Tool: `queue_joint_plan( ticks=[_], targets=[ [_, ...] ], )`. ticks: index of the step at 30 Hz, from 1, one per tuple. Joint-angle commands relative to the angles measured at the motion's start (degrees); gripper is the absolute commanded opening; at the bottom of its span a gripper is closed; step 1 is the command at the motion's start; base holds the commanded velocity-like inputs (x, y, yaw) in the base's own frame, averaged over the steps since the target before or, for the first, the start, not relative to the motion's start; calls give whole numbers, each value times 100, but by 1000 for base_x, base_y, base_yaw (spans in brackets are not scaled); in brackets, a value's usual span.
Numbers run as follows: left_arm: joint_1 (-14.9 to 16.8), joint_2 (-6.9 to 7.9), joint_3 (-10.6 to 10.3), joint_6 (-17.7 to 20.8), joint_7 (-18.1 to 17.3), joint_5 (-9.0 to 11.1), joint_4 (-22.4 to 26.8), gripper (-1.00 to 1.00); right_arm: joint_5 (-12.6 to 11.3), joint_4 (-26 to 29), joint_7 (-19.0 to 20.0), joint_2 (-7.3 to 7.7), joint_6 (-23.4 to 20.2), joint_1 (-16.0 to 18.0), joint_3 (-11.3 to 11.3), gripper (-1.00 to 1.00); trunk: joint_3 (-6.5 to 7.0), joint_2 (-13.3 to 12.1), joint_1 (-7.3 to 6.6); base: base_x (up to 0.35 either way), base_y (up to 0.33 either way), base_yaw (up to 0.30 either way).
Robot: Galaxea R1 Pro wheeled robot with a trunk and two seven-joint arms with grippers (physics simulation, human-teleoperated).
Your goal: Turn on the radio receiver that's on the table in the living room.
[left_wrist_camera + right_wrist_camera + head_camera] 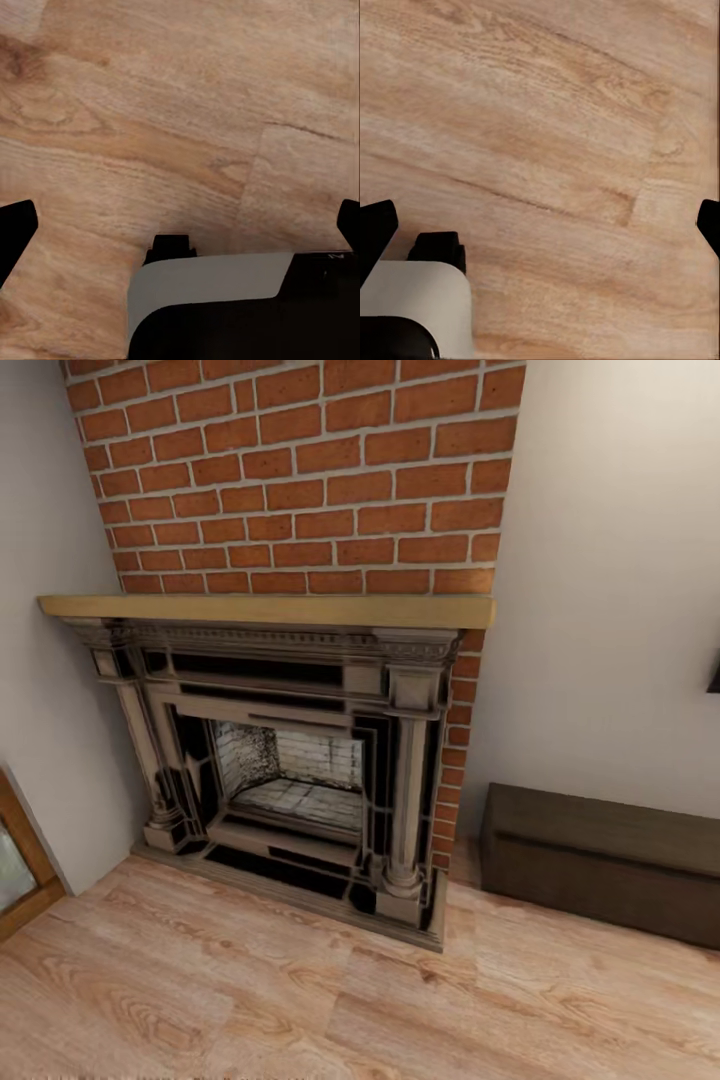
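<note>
We face a brick fireplace, both grippers spread apart over floor, radio receiver unfound.

One fireplace, one cabinet

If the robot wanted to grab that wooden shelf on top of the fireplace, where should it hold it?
Probably its front edge. The wooden shelf is a flat, level board sticking out past the bricks and the fireplace below, so the best way in is straight from the front, pinching the board from above and below. Its back sits against the bricks.
</note>
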State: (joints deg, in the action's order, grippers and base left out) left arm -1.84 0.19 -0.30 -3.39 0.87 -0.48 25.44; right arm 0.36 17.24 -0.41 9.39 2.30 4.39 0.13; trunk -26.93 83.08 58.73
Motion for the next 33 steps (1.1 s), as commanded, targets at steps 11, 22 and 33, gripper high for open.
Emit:
queue_joint_plan(
  ticks=[11, 22, 33],
  targets=[
    [-1, 70, 46, 477, 168, 42, 1004, 100, -17, 184, -191, 332, 107, 9, -37, 100, 0, 0, 0, 0, 0, 278],
    [-1, 6, 66, 345, 166, 20, 1052, 100, -26, 158, -205, 319, 120, 9, 4, 100, 0, 0, 0, 0, 0, 300],
    [-1, 220, 423, -543, 164, 56, 565, 100, -10, 157, -205, 318, 122, 9, 22, 100, 0, 0, 0, 0, 0, 300]
  ],
)
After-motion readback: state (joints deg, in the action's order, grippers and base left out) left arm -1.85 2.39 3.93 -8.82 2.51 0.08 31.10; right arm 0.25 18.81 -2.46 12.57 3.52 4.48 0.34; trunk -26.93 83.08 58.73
